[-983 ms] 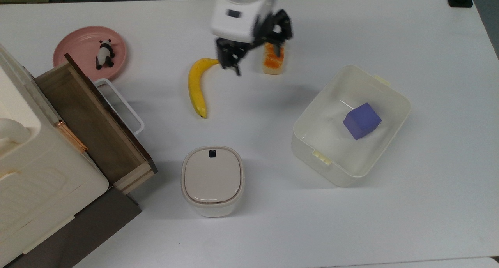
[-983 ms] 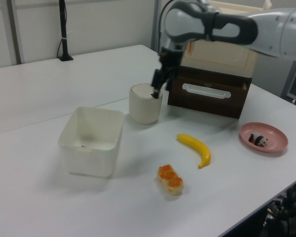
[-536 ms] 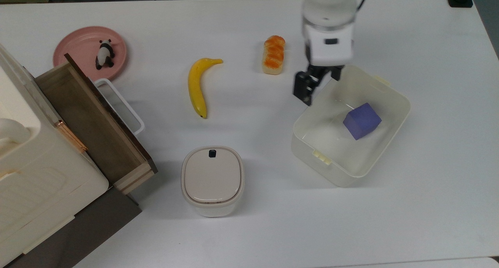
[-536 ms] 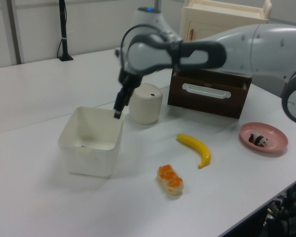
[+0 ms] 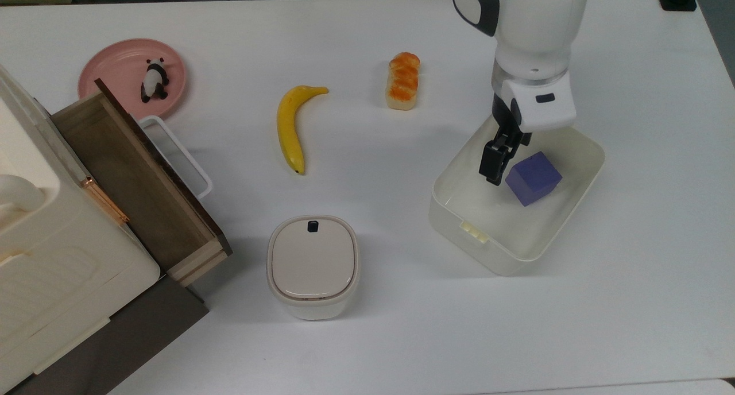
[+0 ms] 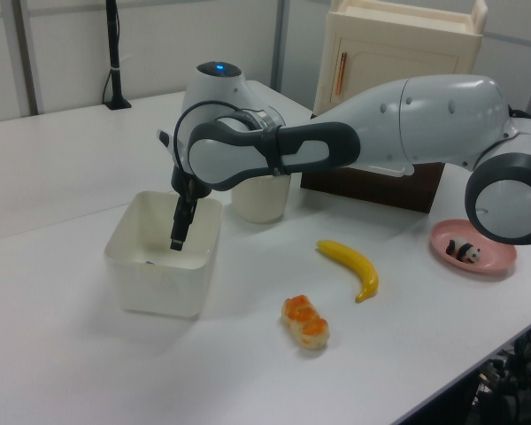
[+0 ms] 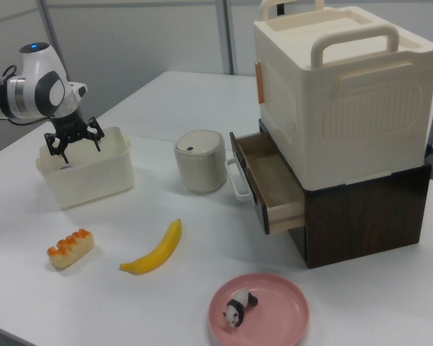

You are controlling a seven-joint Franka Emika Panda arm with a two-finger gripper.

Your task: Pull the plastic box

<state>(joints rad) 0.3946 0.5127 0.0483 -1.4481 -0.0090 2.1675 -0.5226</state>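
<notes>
The plastic box (image 5: 513,260) is a translucent white tub at the top view's right, holding a purple cube (image 5: 534,178). My gripper (image 5: 506,149) hangs over the box's opening, open. One black finger (image 5: 494,163) points down inside the box, just to the top view's left of the cube and apart from it. In the left view the gripper (image 6: 179,232) dips below the rim of the plastic box (image 6: 159,288). In the right view the gripper (image 7: 79,144) spreads its fingers above the plastic box (image 7: 94,176). The white wrist hides the box's far corner in the top view.
A banana (image 5: 289,126) and a bread roll (image 5: 403,80) lie to the top view's left of the box. A beige lidded bin (image 5: 313,266) stands nearer the front. A cabinet with an open wooden drawer (image 5: 138,177) and a pink plate (image 5: 118,68) with a panda figure sit at far left.
The arm swung from above the banana and bread to the top view's right, then came down into the box's opening. The box and cube have not moved.
</notes>
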